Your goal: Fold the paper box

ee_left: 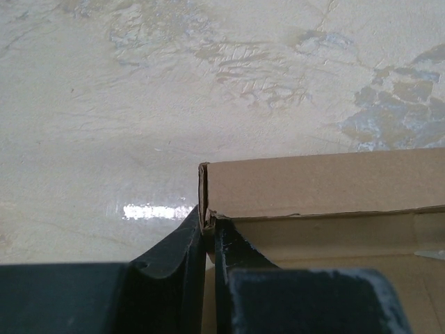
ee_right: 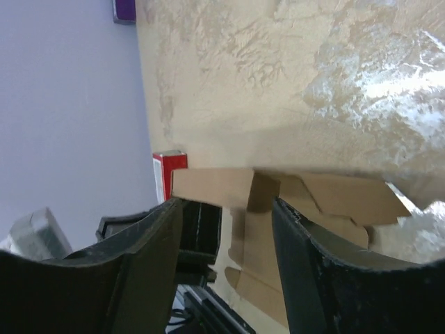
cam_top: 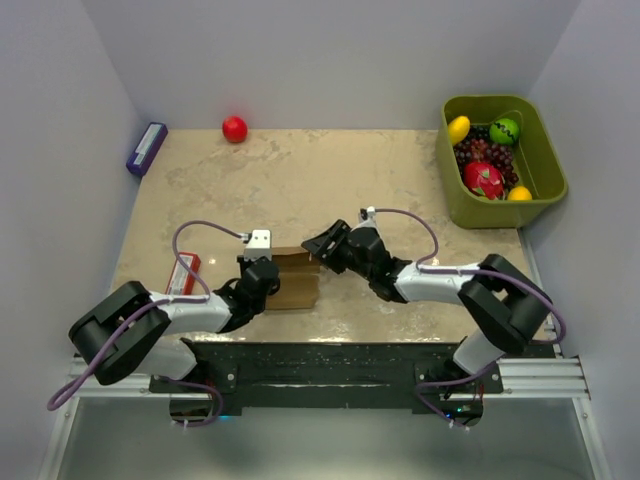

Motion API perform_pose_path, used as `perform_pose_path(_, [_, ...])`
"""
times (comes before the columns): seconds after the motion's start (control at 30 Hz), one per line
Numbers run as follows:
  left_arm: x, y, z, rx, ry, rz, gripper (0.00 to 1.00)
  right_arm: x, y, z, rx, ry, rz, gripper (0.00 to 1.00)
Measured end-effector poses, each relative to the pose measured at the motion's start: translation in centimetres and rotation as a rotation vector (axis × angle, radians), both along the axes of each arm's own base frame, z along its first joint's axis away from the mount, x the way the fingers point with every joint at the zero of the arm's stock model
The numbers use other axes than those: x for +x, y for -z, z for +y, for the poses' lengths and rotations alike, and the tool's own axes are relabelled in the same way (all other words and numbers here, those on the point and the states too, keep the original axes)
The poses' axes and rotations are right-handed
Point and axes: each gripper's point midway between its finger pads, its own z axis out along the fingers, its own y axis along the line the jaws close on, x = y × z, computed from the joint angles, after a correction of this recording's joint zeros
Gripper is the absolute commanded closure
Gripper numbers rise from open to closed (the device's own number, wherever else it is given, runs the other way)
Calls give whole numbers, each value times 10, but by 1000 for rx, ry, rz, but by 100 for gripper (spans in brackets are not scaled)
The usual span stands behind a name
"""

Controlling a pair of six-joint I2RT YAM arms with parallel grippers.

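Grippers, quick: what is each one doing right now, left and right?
Left gripper: closed, pinching a wall edge of the paper box.
Right gripper: open, facing the paper box, gripping nothing.

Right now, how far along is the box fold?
Roughly midway, by the look of it. Done: one long wall of the paper box stands upright off the table. In hand: the left gripper is pinched shut on that wall's corner, and the right gripper is open at the other end. Left: the tabbed flaps there look loose, nothing is tucked in, and the top is open.
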Motion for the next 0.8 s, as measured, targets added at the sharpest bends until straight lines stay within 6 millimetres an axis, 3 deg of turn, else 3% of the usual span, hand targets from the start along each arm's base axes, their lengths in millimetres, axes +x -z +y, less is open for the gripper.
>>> perform_pose_path(0.2, [0,1,-2,-6,-2,13,100,-37,-10,-4,-138,-51,-84,46])
perform_pose_path(0.37, [-1,3,-5,-15,13,31,100,-68,12,5,-270,-138,-89,53])
perform_pose_path(0.57, [-3,4,-14,-33,43,67,100,-58,50,3,-440,-146,-40,53])
perform_pose_path(0.8, [-7,5,-16,-46,55,89,100,-38,63,-15,-521,-102,-16,52])
